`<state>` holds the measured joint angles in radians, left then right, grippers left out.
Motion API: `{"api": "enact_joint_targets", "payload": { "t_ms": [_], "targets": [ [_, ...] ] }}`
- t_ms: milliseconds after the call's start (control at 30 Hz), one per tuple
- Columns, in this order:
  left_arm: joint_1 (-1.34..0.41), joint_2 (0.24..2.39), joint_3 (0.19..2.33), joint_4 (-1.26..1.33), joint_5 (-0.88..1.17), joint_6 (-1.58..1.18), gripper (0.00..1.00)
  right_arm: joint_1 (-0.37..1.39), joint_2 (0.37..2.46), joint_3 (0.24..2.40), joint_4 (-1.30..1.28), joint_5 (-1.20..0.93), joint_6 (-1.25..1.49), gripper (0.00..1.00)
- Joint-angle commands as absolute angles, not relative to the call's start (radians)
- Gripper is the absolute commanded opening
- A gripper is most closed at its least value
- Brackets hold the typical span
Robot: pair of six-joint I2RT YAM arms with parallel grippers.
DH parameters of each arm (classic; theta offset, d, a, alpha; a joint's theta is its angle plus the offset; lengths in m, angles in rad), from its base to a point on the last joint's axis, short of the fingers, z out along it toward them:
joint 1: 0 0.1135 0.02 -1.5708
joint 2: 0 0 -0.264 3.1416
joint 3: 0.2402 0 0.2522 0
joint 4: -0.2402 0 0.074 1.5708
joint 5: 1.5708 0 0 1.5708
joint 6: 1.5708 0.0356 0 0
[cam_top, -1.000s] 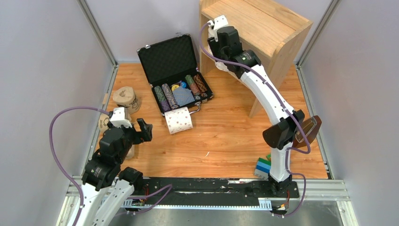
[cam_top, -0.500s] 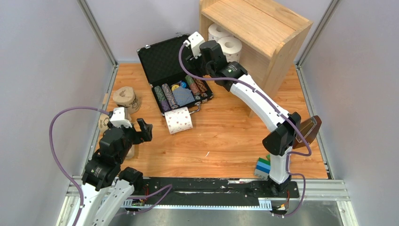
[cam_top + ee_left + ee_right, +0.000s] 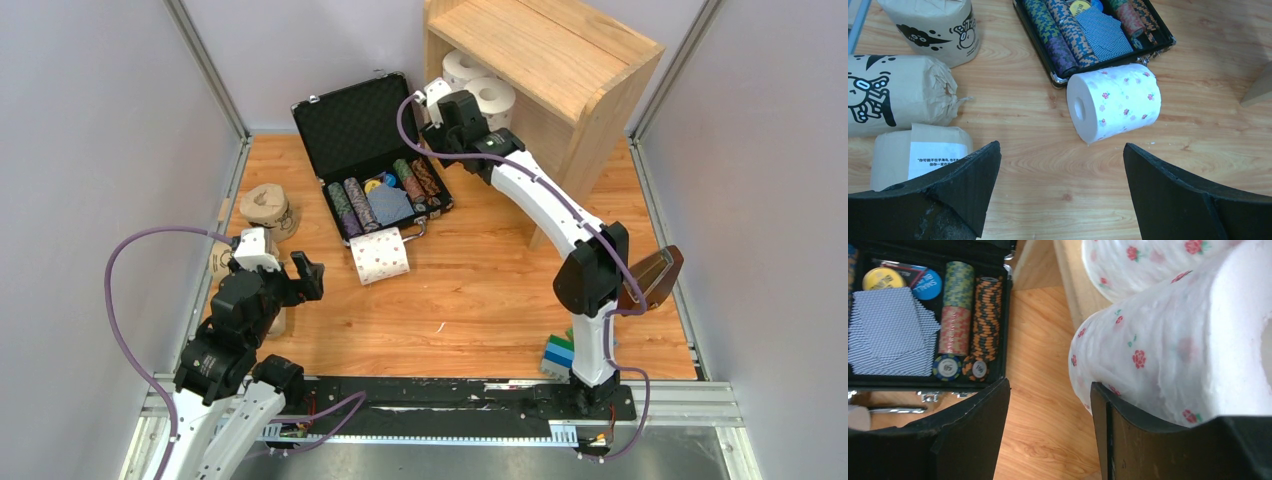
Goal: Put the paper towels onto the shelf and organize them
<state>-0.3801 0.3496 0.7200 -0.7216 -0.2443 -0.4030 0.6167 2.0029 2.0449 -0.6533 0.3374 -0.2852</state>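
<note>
Hovering beside the shelf [image 3: 540, 45], the right gripper [image 3: 1048, 390] has its jaws parted with only the wooden table [image 3: 480, 290] showing between them, so nothing is held. Two white flowered rolls [image 3: 493, 95] stand upright inside the shelf, side by side. The nearer one sits close against the outside of a right finger, touching or not I cannot tell.

Over on the left, the left gripper [image 3: 1060, 150] is spread wide and empty above the four not yet shelved. The third white roll [image 3: 1115, 100] lies on its side just near of the black case [image 3: 360, 120], and three tan-wrapped rolls [image 3: 893, 95] bunch together at the left edge.

These should be very light and squashy, and a hard pinch would likely dent them. The white one looks ready to roll if nudged, so take it across the curved middle with jaws wide and close gently. The tan wrap seems crinkly, maybe slippery — grip the body, not the gathered ends.
</note>
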Motion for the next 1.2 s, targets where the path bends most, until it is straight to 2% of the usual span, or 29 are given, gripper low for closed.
{"api": "enact_joint_targets", "payload": {
  "t_ms": [0,467,767,933,1167],
  "targets": [
    [-0.383,0.347,0.713,-0.695,-0.239,-0.414,1.00,0.582,2.028,2.108,-0.621,0.380,-0.266,0.62],
    [-0.383,0.363,0.715,-0.696,-0.236,-0.413,1.00,0.542,2.068,2.163,-0.610,0.408,-0.259,0.70],
    [-0.383,0.372,0.714,-0.694,-0.231,-0.411,1.00,0.575,1.965,2.129,-0.611,0.291,-0.232,0.76],
    [-0.383,0.376,0.715,-0.693,-0.224,-0.411,1.00,0.607,1.852,2.057,-0.611,0.187,-0.157,0.79],
    [-0.383,0.378,0.713,-0.686,-0.210,-0.408,1.00,0.640,1.697,1.830,-0.580,-0.018,0.061,0.84]
  ]
}}
